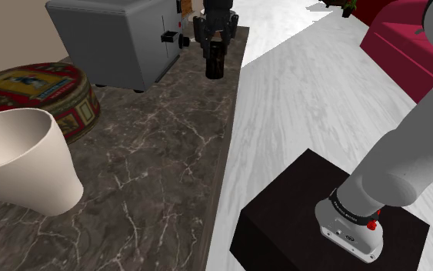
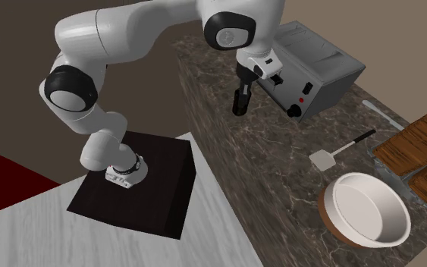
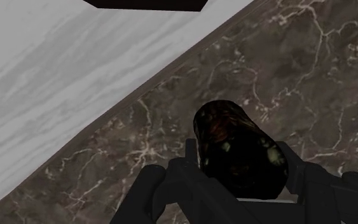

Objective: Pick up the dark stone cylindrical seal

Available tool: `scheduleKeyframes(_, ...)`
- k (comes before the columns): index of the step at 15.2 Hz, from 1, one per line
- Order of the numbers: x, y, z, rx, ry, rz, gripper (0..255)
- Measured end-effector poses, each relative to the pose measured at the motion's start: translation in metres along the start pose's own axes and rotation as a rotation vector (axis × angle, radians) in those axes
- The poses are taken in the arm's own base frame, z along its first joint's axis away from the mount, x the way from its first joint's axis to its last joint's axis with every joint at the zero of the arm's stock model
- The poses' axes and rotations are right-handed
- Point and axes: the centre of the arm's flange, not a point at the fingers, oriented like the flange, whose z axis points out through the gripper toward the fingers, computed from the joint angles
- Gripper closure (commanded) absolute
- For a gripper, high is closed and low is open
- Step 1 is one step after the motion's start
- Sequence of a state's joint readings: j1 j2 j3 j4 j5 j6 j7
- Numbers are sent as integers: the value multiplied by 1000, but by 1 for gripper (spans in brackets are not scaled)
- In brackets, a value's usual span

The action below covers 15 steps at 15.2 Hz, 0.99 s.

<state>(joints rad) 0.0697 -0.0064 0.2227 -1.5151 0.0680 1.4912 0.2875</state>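
1. Currently the gripper is closed on the dark mottled seal, with its two black fingers clasping the upper part of the cylinder from either side.
2. The seal hangs upright under the gripper at the far end of the brown marbled desk. It is near the desk's floor-side edge and just beside the grey toaster-like appliance. Whether its base is clear of the desk cannot be told.
3. A good lift would go straight up and slowly, so the smooth cylinder does not slip or tilt between the fingers.
4. The path should lean away from the appliance, whose knobbed side faces the seal.
5. The grip should hold firm until the seal hangs well above the desk.
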Motion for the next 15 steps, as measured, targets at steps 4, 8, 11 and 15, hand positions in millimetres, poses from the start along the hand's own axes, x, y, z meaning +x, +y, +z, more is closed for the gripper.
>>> scheduleKeyframes(4,-1,-3,-14,1,-4,-2,255)
scheduleKeyframes(8,-2,-5,-35,1,-4,-3,255)
scheduleKeyframes(11,-2,-7,-51,1,-4,-3,255)
scheduleKeyframes(15,-3,-7,-72,1,-4,-3,255)
